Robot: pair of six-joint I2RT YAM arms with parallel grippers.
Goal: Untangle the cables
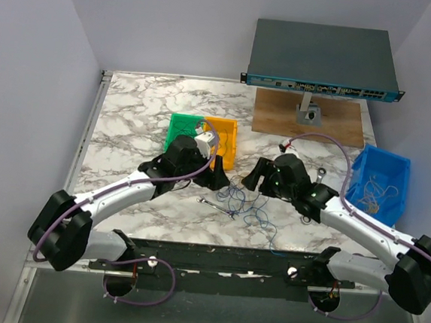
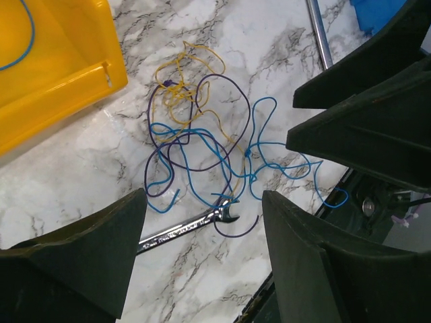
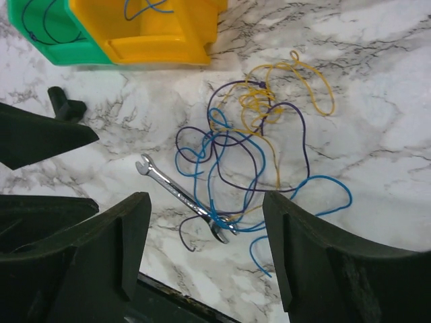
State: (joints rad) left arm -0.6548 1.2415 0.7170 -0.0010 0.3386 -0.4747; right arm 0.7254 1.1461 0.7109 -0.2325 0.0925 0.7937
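Observation:
The cables lie in a loose tangle of blue, purple and yellow strands on the marble table, between the two grippers. In the left wrist view the cables spread just beyond my open left gripper. In the right wrist view the cables sit ahead of my open right gripper. Neither gripper holds anything. From above, the left gripper and the right gripper face each other over the far side of the tangle. Some strands cross a small steel wrench.
The wrench lies near the table's front edge. A yellow bin and a green bin, each holding thin wires, stand behind the left gripper. A blue bin sits at the right. A network switch on a wooden board stands at the back.

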